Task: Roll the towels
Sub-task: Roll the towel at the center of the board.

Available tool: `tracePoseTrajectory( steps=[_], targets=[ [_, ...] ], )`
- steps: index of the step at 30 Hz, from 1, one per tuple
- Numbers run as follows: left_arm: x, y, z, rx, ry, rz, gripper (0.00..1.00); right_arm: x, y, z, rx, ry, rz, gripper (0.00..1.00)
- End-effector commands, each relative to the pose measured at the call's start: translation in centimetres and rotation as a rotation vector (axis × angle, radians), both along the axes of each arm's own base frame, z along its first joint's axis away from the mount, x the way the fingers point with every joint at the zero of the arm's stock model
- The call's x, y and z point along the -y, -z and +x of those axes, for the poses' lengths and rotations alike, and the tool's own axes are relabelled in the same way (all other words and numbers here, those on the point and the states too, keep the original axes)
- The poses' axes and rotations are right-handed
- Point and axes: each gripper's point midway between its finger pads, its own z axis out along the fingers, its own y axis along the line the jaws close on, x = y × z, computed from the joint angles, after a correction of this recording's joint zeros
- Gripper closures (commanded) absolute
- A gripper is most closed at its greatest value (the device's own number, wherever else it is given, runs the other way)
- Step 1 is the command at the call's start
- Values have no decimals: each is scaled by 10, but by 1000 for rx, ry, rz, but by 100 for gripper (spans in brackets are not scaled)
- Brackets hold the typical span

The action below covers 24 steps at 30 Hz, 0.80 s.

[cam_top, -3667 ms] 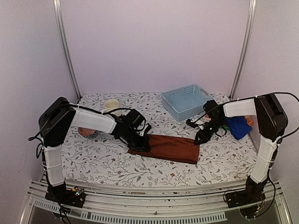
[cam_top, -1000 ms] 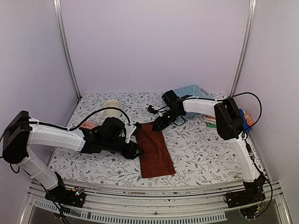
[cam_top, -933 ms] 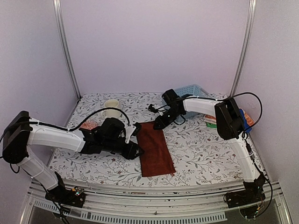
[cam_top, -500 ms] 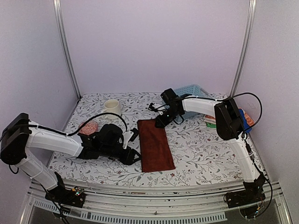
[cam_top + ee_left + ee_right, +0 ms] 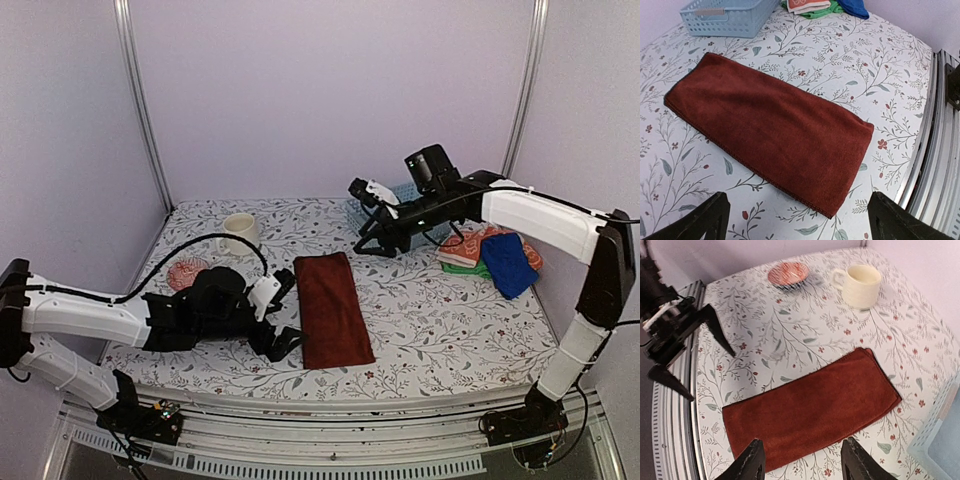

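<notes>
Change: both arms let go of the brown towel (image 5: pixel 333 310) & backed off; a sec ago each was at one end of it. Towel lay sideways earlier, now runs near-to-far.
Meaning: straightening prob. done; no roll started yet. Next is likely to pinch a short edge & roll.
Left fingers (image 5: pixel 707 222): spread wide, empty, low, just left of towel's near end.
Right fingers (image 5: pixel 752 467): partly apart, empty, lifted above far end.
Towel pos: mid desk (image 5: pixel 440 330), flat, folded to a narrow strip.
Other towels: blue towel (image 5: pixel 508 262), orange towel (image 5: pixel 470 245), green towel (image 5: pixel 478 268) piled far right, beside basket, not in it.
Basket (image 5: pixel 725 17): nothing seen inside; view partial.
Mug (image 5: pixel 860 285): looks empty.
Bowl (image 5: pixel 787 274): looks empty.
</notes>
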Motion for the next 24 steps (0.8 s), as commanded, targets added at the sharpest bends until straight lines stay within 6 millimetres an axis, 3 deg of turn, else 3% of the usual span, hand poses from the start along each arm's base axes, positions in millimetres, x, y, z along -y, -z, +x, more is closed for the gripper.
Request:
tracePoseTrajectory(
  steps=[1, 5, 7, 10, 12, 14, 19, 24],
  targets=[
    [-6, -20, 3, 142, 11, -39, 2, 21, 38, -57, 28, -206, -11, 43],
    [-42, -45, 35, 260, -248, -65, 1, 30, 67, -98, -1, -314, -33, 43],
    [-54, -51, 43, 290, -327, -62, 1, 29, 82, -109, 30, -337, -75, 46],
    [-49, -41, 40, 284, -257, -7, 6, 22, 102, -119, 126, -360, -152, 50],
    [-45, -28, 38, 250, -214, 45, 27, 18, 113, -122, 167, -360, -192, 53],
    [-48, -13, 41, 199, -238, 109, 36, 11, 119, -129, 181, -373, -204, 55],
    [-49, 5, 35, 93, -273, 92, 34, -5, 139, -155, 198, -448, -245, 55],
    [-50, 8, 33, 58, -295, 56, 33, -12, 160, -162, 185, -462, -293, 55]
  ],
)
